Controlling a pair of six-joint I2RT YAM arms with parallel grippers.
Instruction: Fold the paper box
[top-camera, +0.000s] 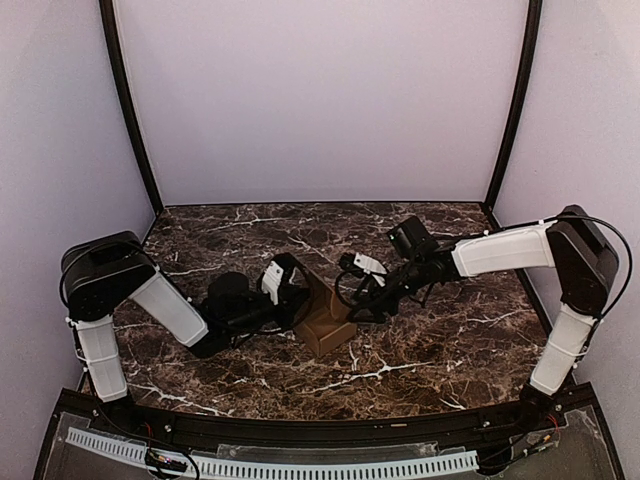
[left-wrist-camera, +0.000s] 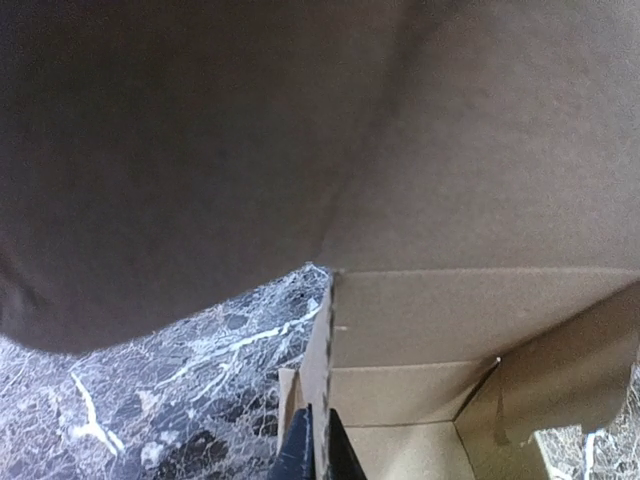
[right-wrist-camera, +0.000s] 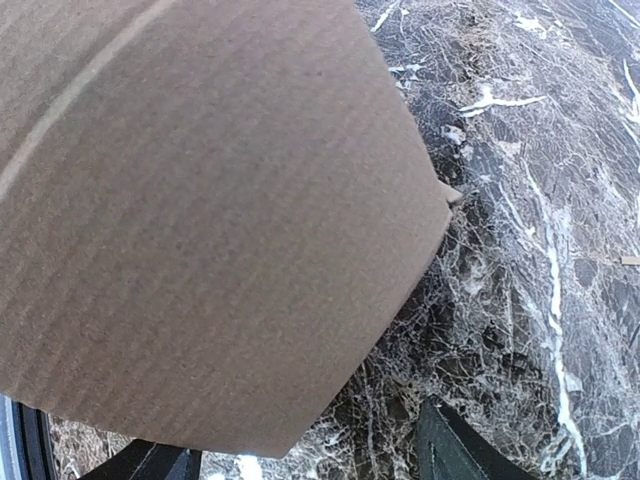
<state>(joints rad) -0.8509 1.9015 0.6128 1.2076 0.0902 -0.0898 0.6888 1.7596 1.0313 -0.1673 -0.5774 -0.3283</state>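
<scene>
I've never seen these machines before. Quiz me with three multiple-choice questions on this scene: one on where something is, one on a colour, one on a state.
1. Where is the paper box?
A. Near the middle of the table
B. Against the back wall
C. On the near edge by the arm bases

2. What colour is the paper box?
A. White
B. Plain brown
C. Blue

3. How is the left gripper?
A. Wide open, away from the box
B. Shut on a wall of the box
C. Out of sight

Answers:
1 A, the top view shows it mid-table.
2 B, every view shows brown cardboard.
3 B, the left wrist view shows its fingers pinched on a wall's edge.
</scene>
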